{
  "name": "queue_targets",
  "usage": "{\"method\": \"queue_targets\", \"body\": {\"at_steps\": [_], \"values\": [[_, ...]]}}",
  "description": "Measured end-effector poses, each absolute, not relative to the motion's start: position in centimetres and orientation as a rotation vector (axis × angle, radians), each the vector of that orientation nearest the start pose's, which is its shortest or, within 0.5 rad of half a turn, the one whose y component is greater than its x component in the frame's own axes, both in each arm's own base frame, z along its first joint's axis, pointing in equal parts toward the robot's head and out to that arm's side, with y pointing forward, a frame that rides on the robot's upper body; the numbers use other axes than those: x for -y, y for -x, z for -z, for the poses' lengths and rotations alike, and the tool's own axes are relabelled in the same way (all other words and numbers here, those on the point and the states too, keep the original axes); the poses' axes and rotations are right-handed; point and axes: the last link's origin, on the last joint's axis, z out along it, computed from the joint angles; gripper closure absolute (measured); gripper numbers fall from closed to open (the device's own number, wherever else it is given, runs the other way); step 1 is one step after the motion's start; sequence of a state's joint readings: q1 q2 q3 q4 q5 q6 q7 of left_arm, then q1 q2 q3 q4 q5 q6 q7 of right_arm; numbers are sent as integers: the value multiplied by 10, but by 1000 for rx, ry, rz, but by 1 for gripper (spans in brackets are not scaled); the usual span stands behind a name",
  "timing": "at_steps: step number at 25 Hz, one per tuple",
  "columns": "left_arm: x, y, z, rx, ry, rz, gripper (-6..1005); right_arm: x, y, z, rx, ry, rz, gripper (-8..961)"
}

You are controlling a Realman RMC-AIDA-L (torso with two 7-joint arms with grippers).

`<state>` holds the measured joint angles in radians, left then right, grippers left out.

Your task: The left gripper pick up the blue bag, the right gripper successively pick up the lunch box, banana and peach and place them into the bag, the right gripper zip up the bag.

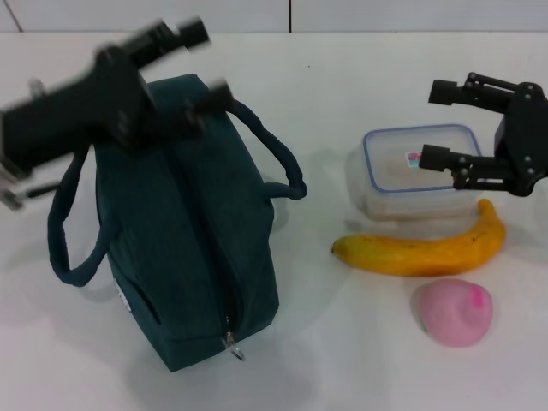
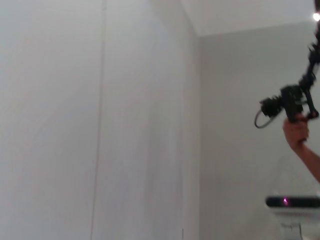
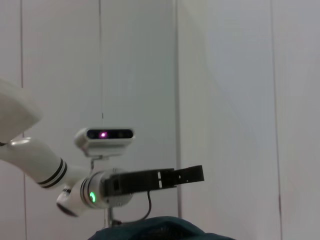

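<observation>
Blue bag (image 1: 188,248) stood zipped on the tabletop (image 1: 342,342) under the left gripper (image 1: 201,60), jaws wide open; lunch box (image 1: 415,171), banana (image 1: 428,248), peach (image 1: 454,312) lay right, right gripper (image 1: 438,124) spread wide over the box.

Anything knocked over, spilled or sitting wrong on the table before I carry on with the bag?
Nothing stands out. The blue bag stands upright, zipper shut, left pincer over its far end. The lunch box is lidded with the open right pincer above it; the banana and peach lie intact in front. No spills.
</observation>
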<state>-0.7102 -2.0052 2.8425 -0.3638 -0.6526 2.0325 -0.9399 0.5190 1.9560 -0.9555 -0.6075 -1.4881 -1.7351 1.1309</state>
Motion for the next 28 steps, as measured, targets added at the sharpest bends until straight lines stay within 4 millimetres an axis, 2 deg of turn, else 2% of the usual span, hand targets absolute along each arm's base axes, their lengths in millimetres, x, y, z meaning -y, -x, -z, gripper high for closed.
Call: {"method": "queue_targets", "body": {"at_steps": [5, 11, 15, 18, 28], "values": [[-340, 232, -88, 490, 2542, 1373, 123, -333, -218, -48, -74, 2687, -1100, 156], [-350, 240, -114, 745, 2607, 1182, 125, -338, -217, -60, -86, 2678, -1083, 160], [-346, 247, -112, 908, 2675, 1067, 126, -343, -217, -68, -95, 2646, -1087, 162], [-340, 255, -109, 956, 2665, 1059, 127, -347, -214, -72, -91, 2647, -1086, 164], [-328, 270, -116, 967, 2569, 1121, 129, -358, -211, -74, -94, 2628, -1042, 171]]}}
